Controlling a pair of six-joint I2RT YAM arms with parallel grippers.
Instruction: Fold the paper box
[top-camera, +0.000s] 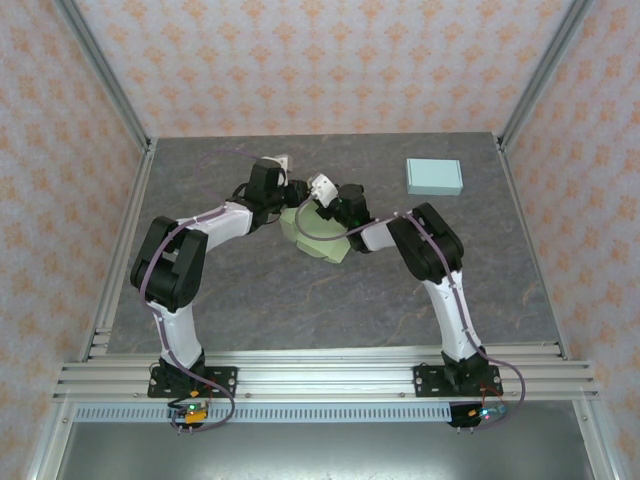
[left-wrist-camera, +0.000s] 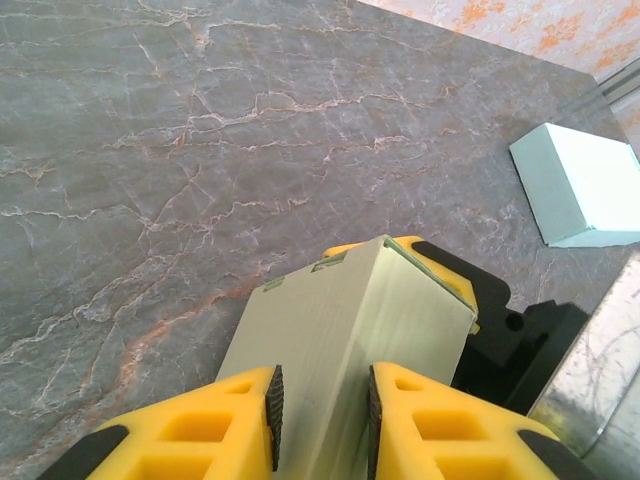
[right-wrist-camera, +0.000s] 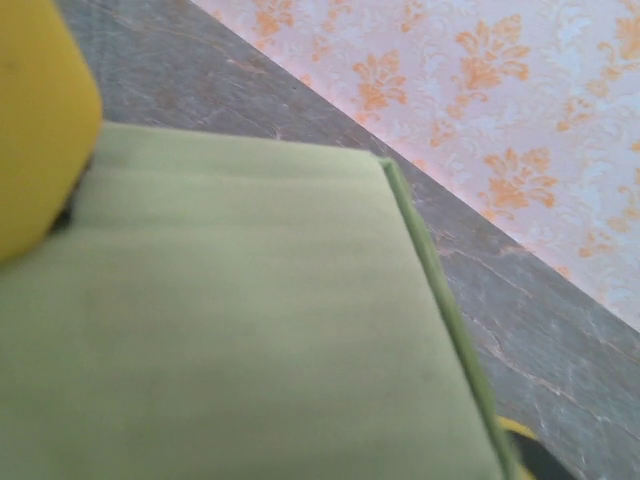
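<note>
Green paper box (top-camera: 318, 235) is out around the middle of the desk (top-camera: 250, 310), right between the two arms. Left fingers (left-wrist-camera: 250, 420) are pinched on a ridge along its far end, I'd guess to keep it steady. Right fingers (right-wrist-camera: 40, 130) flank the far end, probably to fold a wall in. Whether they're actually clamped or just touching, can't tell.
</note>
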